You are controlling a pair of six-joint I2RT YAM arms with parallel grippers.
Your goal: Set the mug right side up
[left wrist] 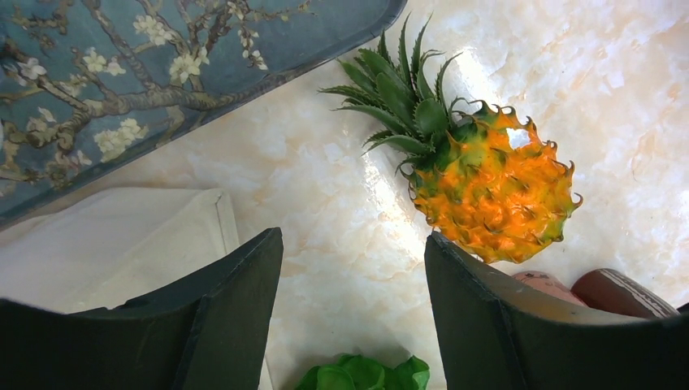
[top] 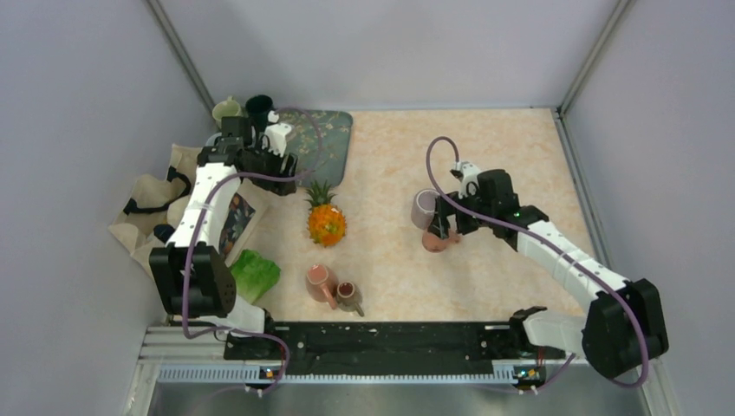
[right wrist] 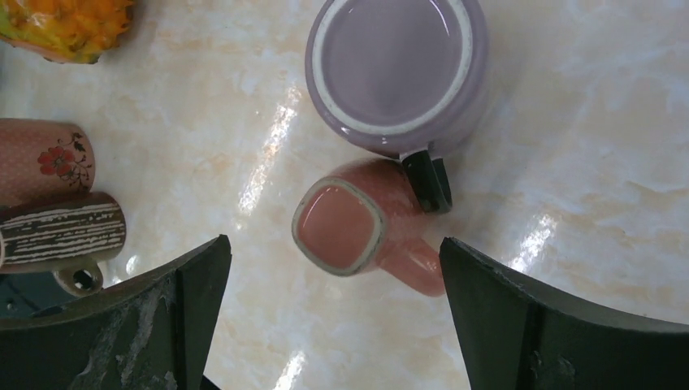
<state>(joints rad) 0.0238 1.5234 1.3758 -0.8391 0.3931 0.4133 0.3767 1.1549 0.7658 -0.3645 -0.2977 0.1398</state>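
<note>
At the far left of the tabletop point(top: 485, 156), one beige cloth bag point(top: 152, 212) with black straps. Its printed side point(top: 236, 221), partly under the left arm. In the far left corner, two mugs side by side, one pale green mug point(top: 227, 109) and one dark mug point(top: 258, 106), both at the edge of one blue flowered mat point(top: 329, 139). Over the near edge of that mat, the left gripper point(top: 273, 173), jaws part open and holding nothing; only bare tabletop between them in the left wrist view. Toward the front, one green lettuce point(top: 254, 274).

Near the middle, one pineapple point(top: 327, 222), orange with a green crown, lying on its side, crown pointing to the mat. In front of it, two more mugs standing and touching: one flowered mug point(top: 320, 282) and one brown striped mug point(top: 349, 295).

Right of the middle, the last two of six mugs, close together: one purple mug point(right wrist: 394, 69) and one pink mug point(right wrist: 357, 231). In the right wrist view, on both, a flat face with a pale ring turned toward the camera, so apparently bottom up or tipped; cannot tell exactly which. Dark handle of the purple one reaching over the pink one. Directly above this pair, the right gripper point(right wrist: 332, 240), jaws wide open, gripping nothing, with the pink mug seen between them but not touched.
</note>
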